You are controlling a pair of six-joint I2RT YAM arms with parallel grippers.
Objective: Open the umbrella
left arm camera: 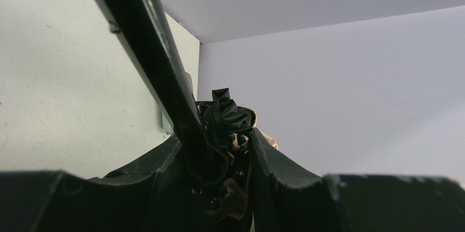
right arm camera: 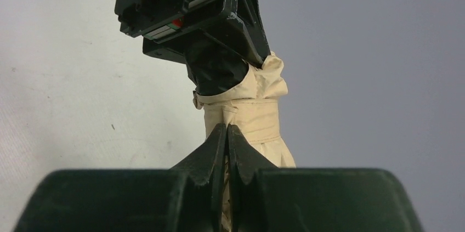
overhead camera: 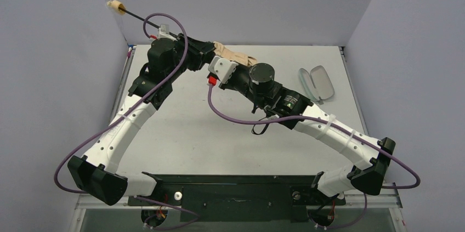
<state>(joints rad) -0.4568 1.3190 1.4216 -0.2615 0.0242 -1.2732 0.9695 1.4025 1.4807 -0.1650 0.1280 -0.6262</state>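
Both grippers (left arm camera: 230, 152) (right arm camera: 226, 133) on umbrella (right arm camera: 257, 111) (aloft)

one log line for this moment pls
left gripper: shut on umbrella | right gripper: shut on umbrella | canopy: folded | case: on table

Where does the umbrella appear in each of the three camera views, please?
Top external: the umbrella slants from the upper left down to the top centre, held above the table.
Left wrist: its black shaft slants from the top left to the bottom centre.
Right wrist: its beige fabric hangs at the centre.
Shared landmark: the white table.
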